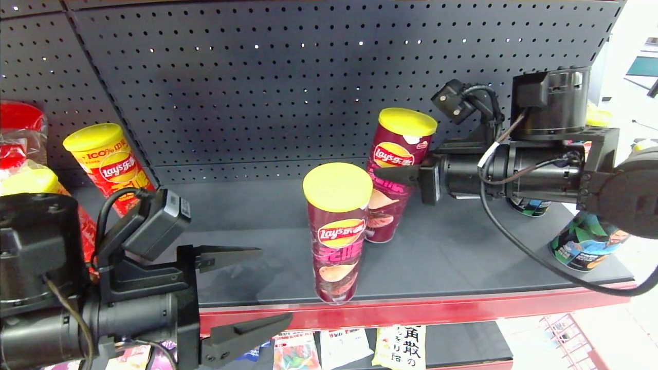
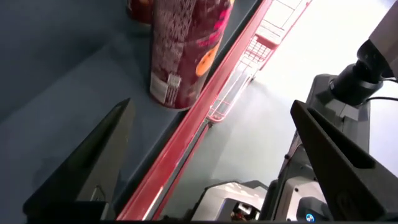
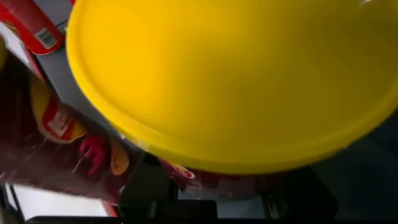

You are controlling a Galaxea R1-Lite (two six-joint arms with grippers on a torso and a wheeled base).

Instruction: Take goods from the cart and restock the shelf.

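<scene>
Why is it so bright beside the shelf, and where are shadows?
Head view: strong light whitens the room right of the dark shelf board; the open left claw throws a soft shadow on it. Left wrist view: the pale floor glares white. Right wrist view: the yellow plastic lid of the tilted maroon chip can glows evenly.

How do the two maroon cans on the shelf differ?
The front can stands upright; the rear can leans. The front can is free, near the red edge of the shelf; the rear can is farther back, held in the right gripper. Both are maroon with yellow lids.
</scene>
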